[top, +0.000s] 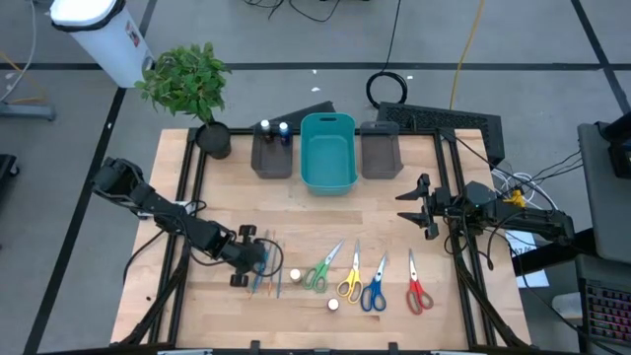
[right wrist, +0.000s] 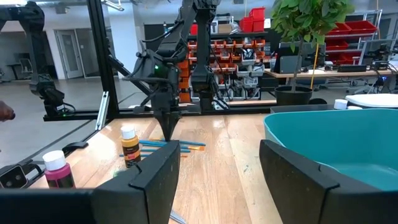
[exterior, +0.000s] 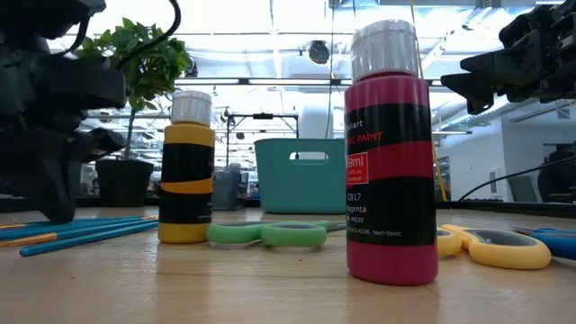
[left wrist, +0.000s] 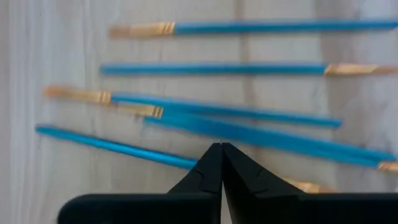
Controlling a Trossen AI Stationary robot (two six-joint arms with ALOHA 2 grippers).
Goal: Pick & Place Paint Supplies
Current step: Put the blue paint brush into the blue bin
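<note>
The left gripper [top: 264, 260] is down on the blue brushes [top: 268, 266] near the table's [top: 394, 212] front-left, fingers [left wrist: 214, 168] pressed together; whether a brush is pinched, I cannot tell. Two bottles [top: 295, 276] and four scissors [top: 367, 281] lie along the front edge. The right gripper [top: 414, 205] hovers half open, empty, by the right edge.

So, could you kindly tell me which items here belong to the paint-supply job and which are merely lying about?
Job:
blue brushes
yellow paint bottle
magenta paint bottle
four scissors
left gripper, shut over the brushes

Lying about:
potted plant
keyboard
</note>
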